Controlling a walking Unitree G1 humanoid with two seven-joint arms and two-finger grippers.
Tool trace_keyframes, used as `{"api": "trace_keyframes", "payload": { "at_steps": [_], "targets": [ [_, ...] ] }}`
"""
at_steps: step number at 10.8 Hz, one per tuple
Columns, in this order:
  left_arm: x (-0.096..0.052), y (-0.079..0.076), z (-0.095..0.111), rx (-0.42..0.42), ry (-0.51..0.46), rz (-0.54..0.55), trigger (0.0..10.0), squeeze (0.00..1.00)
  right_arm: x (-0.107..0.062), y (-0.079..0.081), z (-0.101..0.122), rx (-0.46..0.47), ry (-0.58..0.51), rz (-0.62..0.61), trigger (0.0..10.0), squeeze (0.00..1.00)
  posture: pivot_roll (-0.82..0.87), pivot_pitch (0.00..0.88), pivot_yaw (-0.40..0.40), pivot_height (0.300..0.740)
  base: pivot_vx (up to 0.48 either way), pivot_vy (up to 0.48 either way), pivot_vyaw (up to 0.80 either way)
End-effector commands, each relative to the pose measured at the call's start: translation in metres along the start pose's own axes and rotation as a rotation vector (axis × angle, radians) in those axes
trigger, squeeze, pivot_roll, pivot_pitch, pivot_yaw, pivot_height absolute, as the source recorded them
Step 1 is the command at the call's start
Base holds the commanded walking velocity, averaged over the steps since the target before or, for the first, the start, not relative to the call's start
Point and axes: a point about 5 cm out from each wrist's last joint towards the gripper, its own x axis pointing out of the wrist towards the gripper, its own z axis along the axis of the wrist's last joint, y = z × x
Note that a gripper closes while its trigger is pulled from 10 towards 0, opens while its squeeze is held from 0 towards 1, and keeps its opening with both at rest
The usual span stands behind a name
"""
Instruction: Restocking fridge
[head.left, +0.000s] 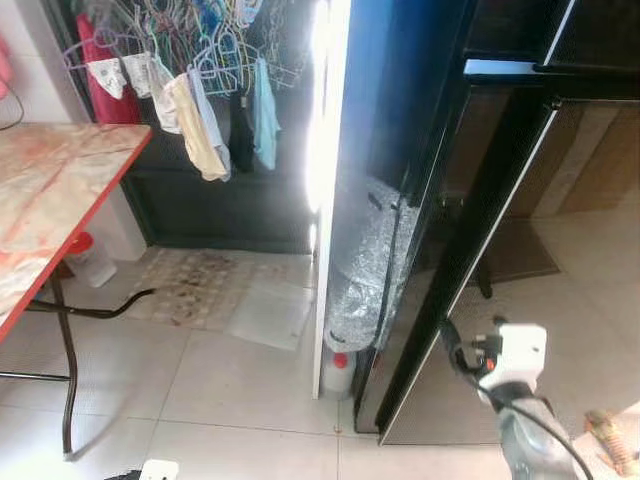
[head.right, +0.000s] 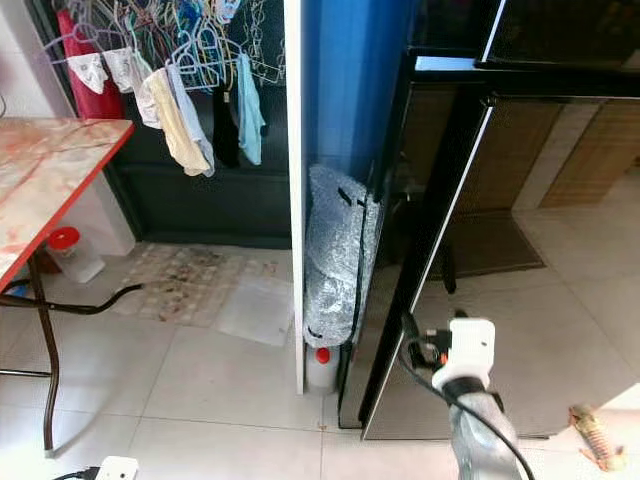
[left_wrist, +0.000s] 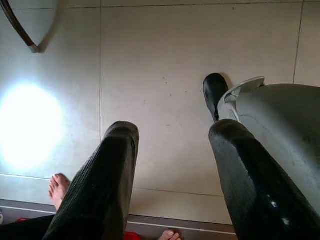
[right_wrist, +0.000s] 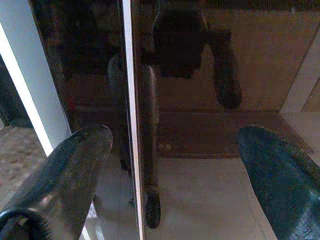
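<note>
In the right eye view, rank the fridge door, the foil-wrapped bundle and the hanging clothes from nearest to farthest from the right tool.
1. Fridge door: glossy black, directly ahead of the open right tool.
2. Foil-wrapped bundle: to the left, standing between fridge and white panel.
3. Hanging clothes: far left, up on hangers.

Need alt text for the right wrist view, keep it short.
The open right gripper points at the fridge, its two black fingers spread wide before the glossy black door, whose vertical edge runs between them. The door reflects the tiled floor. A white panel stands beside the fridge.
</note>
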Motion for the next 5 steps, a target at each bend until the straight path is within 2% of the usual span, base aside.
{"api": "trace_keyframes", "payload": {
  "at_steps": [1,5],
  "targets": [
    [-0.001,-0.001,-0.004,-0.005,0.011,0.003,10.0,0.00,0.004,0.001,0.006,-0.010,-0.010,0.008,10.0,0.00,-0.14,0.000,-0.023,0.740,0.000,0.000,0.00],
    [-0.001,-0.002,-0.004,-0.012,0.011,0.004,10.0,0.00,0.016,0.006,0.016,-0.019,-0.030,0.045,10.0,0.00,-0.14,0.000,-0.028,0.740,0.000,0.000,0.00]
  ]
}}
